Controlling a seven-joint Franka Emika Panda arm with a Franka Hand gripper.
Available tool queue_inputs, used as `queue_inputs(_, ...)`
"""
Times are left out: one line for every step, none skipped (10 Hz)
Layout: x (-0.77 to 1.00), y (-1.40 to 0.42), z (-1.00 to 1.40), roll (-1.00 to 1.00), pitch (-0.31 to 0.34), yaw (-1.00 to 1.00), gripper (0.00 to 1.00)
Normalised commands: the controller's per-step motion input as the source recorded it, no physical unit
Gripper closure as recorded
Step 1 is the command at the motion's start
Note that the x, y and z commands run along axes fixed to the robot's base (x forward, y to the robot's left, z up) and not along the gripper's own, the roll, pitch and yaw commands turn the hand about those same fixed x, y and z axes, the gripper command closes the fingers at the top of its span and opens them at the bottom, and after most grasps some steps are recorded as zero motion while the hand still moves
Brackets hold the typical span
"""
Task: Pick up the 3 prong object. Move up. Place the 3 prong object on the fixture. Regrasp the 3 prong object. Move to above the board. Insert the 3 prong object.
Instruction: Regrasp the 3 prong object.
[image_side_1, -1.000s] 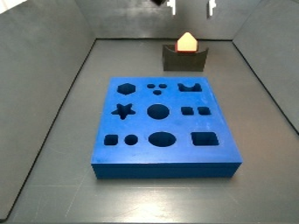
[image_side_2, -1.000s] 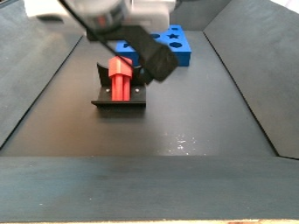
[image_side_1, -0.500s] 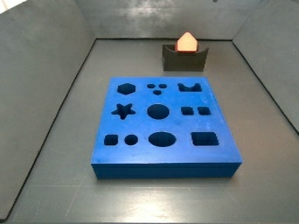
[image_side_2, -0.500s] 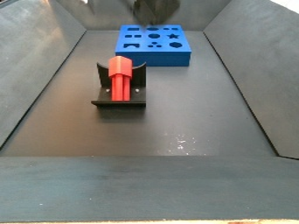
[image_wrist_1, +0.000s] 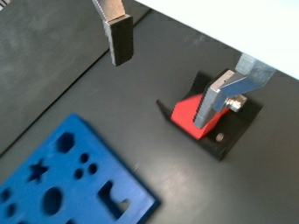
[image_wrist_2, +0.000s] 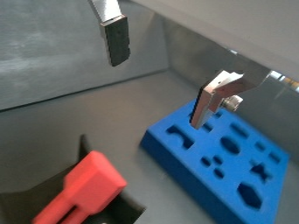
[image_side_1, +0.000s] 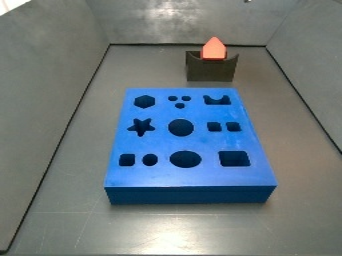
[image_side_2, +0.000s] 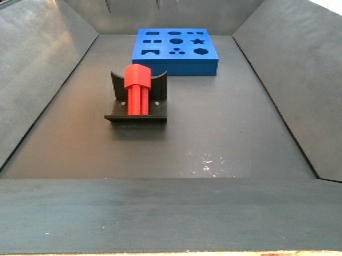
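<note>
Red plastic: the 3 prong object (image_side_2: 138, 88) lies in the notch of the fixture (image_side_2: 136, 115), seen in both side views and both wrist views (image_wrist_1: 187, 112) (image_wrist_2: 82, 188). Fixture is dark, stands on the dark floor (image_side_2: 201, 140), apart from the board (image_side_1: 185, 145). Board is bright blue, flat, with star, round, square and oval cut-outs on its top face; all holes look unfilled.

Gripper (image_wrist_1: 176, 66) shows only in the wrist views, raised well above the floor; out of frame in both side views. Fingers (image_wrist_1: 117, 35) are spread wide, with nothing between them. In a wrist view the fixture and red piece sit below and behind one finger (image_wrist_1: 222, 96); in a wrist view the board (image_wrist_2: 222, 157) lies beneath the other finger (image_wrist_2: 216, 96).
</note>
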Motion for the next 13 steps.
queue_inputs(-0.05,-0.03,0.01,1.0,0.023,0.02,0.0)
queue_inputs(-0.05,-0.03,0.01,1.0,0.017,0.03,0.0)
queue_inputs(-0.05,-0.03,0.01,1.0,0.009,0.03,0.0)
queue_inputs(-0.04,-0.03,0.0,1.0,0.003,0.03,0.0)
queue_inputs(-0.04,-0.03,0.0,1.0,-0.001,0.03,0.0)
queue_inputs(-0.03,-0.02,0.01,1.0,-0.008,0.03,0.0)
queue_inputs(-0.03,-0.02,0.01,1.0,-0.01,0.03,0.0)
queue_inputs(-0.03,-0.02,0.01,1.0,-0.009,0.03,0.0)
queue_inputs(-0.02,-0.02,0.02,1.0,-0.005,0.04,0.0)
queue_inputs(-0.01,-0.03,0.01,1.0,-0.002,0.04,0.0)
queue_inputs(0.0,-0.03,0.01,1.0,0.001,0.04,0.0)
queue_inputs(0.02,-0.03,0.0,1.0,0.01,0.04,0.0)
queue_inputs(0.03,-0.03,-0.01,1.0,0.018,0.05,0.0)
